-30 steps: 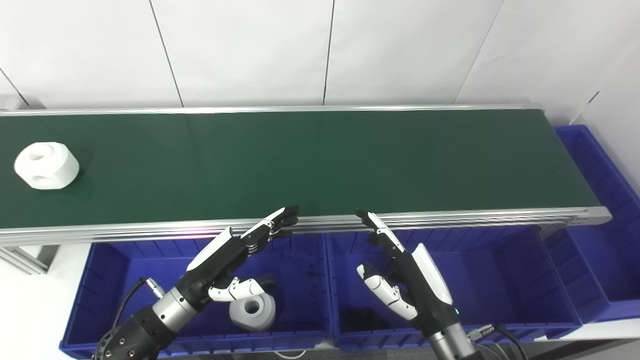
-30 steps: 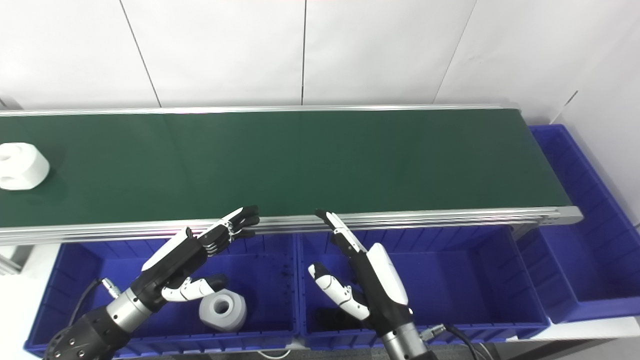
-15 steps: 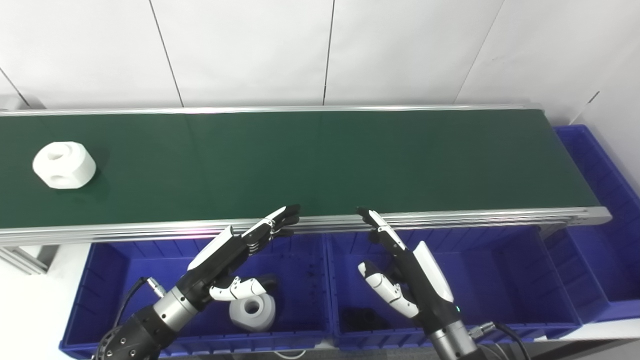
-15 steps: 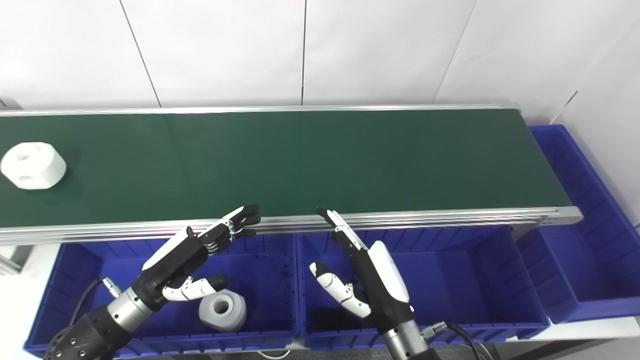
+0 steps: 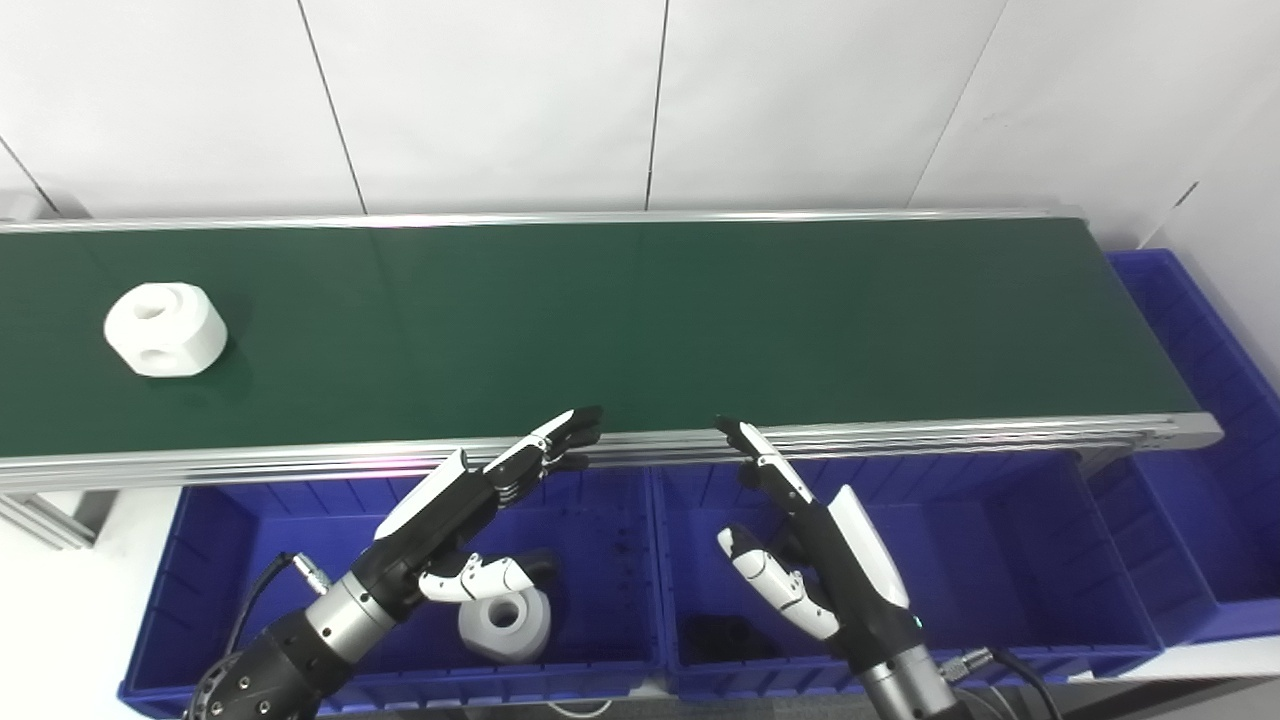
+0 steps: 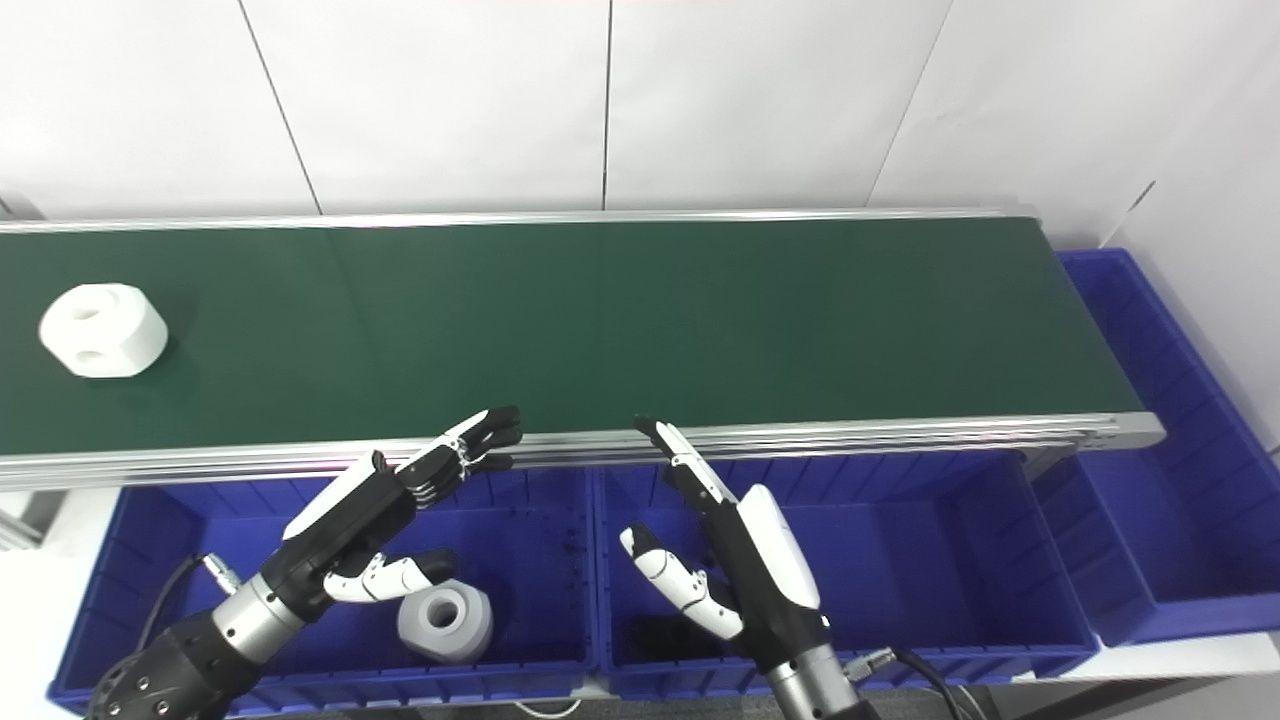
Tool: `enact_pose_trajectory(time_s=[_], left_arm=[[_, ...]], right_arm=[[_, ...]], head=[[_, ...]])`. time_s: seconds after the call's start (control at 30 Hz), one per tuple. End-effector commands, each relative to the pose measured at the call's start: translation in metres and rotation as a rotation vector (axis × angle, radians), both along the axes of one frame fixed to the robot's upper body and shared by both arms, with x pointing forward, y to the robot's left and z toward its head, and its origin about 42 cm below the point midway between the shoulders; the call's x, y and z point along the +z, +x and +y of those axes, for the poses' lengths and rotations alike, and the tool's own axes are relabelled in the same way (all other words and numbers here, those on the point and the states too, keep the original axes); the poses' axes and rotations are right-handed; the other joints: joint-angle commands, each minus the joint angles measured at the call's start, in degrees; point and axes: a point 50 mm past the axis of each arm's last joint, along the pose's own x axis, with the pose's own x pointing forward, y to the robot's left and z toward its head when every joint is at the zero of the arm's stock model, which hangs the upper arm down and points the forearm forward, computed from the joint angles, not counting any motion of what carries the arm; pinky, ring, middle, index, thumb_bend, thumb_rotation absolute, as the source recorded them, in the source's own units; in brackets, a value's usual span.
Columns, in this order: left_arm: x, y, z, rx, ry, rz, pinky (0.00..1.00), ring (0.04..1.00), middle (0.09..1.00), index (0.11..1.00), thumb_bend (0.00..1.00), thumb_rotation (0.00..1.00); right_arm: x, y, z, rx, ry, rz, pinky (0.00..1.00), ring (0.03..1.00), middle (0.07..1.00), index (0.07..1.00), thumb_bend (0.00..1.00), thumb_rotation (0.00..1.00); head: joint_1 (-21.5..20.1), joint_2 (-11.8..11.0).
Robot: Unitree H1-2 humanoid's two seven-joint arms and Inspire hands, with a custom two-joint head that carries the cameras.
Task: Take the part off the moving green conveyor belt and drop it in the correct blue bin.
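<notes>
A white chunky part [image 5: 165, 329] with round holes lies on the green conveyor belt [image 5: 640, 320] at its far left; it also shows in the right eye view [image 6: 103, 329]. My left hand [image 5: 470, 500] is open and empty, fingers stretched toward the belt's near rail, above the left blue bin [image 5: 230, 560]. My right hand [image 5: 805, 535] is open and empty, fingers pointing up at the rail, above the middle blue bin [image 5: 1000, 560]. Both hands are far right of the part.
A grey-white part [image 5: 505, 622] with a hole lies in the left bin under my left thumb. A dark object [image 5: 722, 634] lies in the middle bin. Another blue bin [image 5: 1200, 420] stands past the belt's right end. A white wall is behind.
The white part has travelled to the right along the belt. Both hands have stayed almost still.
</notes>
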Motion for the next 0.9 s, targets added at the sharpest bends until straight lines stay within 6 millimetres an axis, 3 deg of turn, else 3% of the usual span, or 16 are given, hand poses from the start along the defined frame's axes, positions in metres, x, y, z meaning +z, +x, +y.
enact_pose_trajectory(time_s=[0.0, 0.2, 0.27, 0.4, 0.47, 0.5, 0.53, 0.57, 0.6, 0.73, 0.87], left_arm=[[0.011, 0.003, 0.000, 0.000, -0.019, -0.042, 0.90, 0.958, 0.988, 0.964, 0.40, 0.68], [0.011, 0.004, -0.001, -0.001, -0.014, -0.045, 0.90, 0.958, 0.988, 0.965, 0.40, 0.68], [0.010, 0.004, -0.002, 0.001, -0.012, -0.045, 0.89, 0.956, 0.987, 0.965, 0.40, 0.67], [0.001, -0.001, -0.010, 0.000, -0.002, -0.041, 0.90, 0.958, 0.991, 0.969, 0.41, 0.69], [-0.006, -0.005, -0.014, 0.001, 0.007, -0.048, 0.89, 0.955, 0.990, 0.971, 0.41, 0.70], [-0.009, -0.006, -0.016, 0.002, 0.010, -0.050, 0.89, 0.954, 0.989, 0.971, 0.41, 0.70], [-0.015, -0.008, -0.019, 0.010, 0.023, -0.047, 0.90, 0.954, 0.989, 0.971, 0.41, 0.70], [-0.019, -0.009, -0.022, 0.016, 0.033, -0.044, 0.89, 0.946, 0.981, 0.961, 0.42, 0.69], [-0.023, -0.010, -0.025, 0.017, 0.036, -0.040, 0.88, 0.942, 0.979, 0.957, 0.43, 0.68], [-0.029, -0.012, -0.032, 0.019, 0.038, -0.030, 0.87, 0.934, 0.976, 0.951, 0.43, 0.67], [-0.031, -0.011, -0.035, 0.023, 0.039, -0.024, 0.87, 0.930, 0.976, 0.949, 0.42, 0.65]], right_arm=[[0.010, 0.000, 0.001, -0.003, 0.016, -0.039, 0.89, 0.938, 0.960, 0.947, 0.40, 0.96], [0.010, 0.001, 0.001, -0.001, 0.017, -0.036, 0.90, 0.943, 0.963, 0.948, 0.40, 0.96], [0.009, 0.000, -0.001, -0.001, 0.022, -0.035, 0.90, 0.941, 0.962, 0.948, 0.39, 0.94], [0.003, -0.006, -0.008, -0.004, 0.013, -0.020, 0.89, 0.936, 0.960, 0.946, 0.39, 0.95], [-0.003, -0.010, -0.012, -0.004, 0.004, -0.011, 0.90, 0.938, 0.960, 0.945, 0.38, 0.94], [-0.005, -0.011, -0.014, -0.005, 0.002, -0.007, 0.90, 0.940, 0.961, 0.945, 0.37, 0.94], [-0.010, -0.012, -0.016, -0.002, 0.012, -0.010, 0.91, 0.940, 0.961, 0.944, 0.37, 0.94], [-0.013, -0.013, -0.018, 0.000, 0.021, -0.012, 0.92, 0.943, 0.960, 0.941, 0.34, 0.89], [-0.016, -0.013, -0.020, -0.005, 0.021, -0.012, 0.92, 0.942, 0.957, 0.937, 0.34, 0.87], [-0.021, -0.012, -0.024, -0.010, -0.002, -0.010, 0.89, 0.935, 0.951, 0.928, 0.29, 0.86], [-0.020, -0.010, -0.024, -0.009, -0.020, -0.010, 0.86, 0.922, 0.944, 0.919, 0.25, 0.81]], head=[[0.09, 0.05], [0.68, -0.13], [2.84, -0.69], [7.26, -4.92], [11.26, -8.41], [11.84, -8.83], [14.93, -11.77], [15.22, -12.08], [16.26, -13.89], [16.65, -16.13], [16.03, -16.89]])
